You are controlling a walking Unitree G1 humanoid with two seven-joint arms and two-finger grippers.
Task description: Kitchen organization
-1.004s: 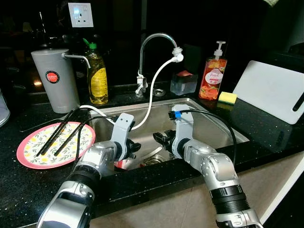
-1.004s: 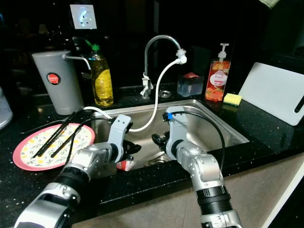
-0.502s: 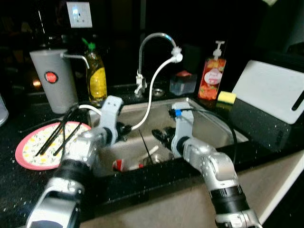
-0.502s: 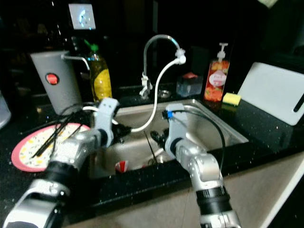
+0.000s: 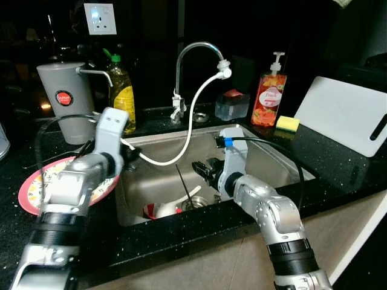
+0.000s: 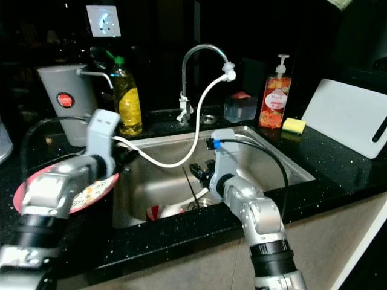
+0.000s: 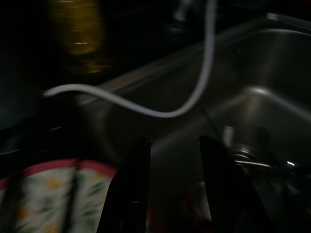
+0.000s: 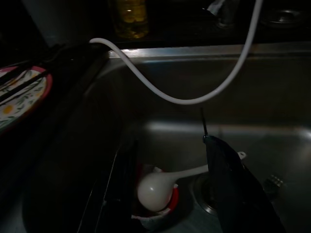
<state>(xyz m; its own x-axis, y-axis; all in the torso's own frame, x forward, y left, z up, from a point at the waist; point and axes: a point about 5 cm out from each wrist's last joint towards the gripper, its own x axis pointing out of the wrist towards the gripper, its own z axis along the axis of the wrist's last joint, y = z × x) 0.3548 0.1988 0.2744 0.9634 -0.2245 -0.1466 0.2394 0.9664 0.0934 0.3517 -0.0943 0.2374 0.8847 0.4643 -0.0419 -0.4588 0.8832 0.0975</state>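
Left gripper (image 7: 172, 182), fingers spread and empty, hovers over the near right edge of the round pink floral plate (image 5: 30, 188) left of the steel sink (image 5: 266, 151); right gripper (image 8: 170, 194), fingers spread, hangs above the white ladle (image 8: 160, 187) in the basin.

A: Back of the counter?
B: Grey jug (image 5: 62, 96) with a red badge, yellow oil bottle (image 5: 123, 96) just beside it. Wall socket (image 5: 99, 18) above.
A: Right of the tap?
B: Orange pump soap bottle (image 5: 269, 99), yellow sponge (image 5: 289, 124) next to it, clear tub (image 5: 233, 106) behind the basin. White cutting board (image 5: 347, 115) leaning upright.
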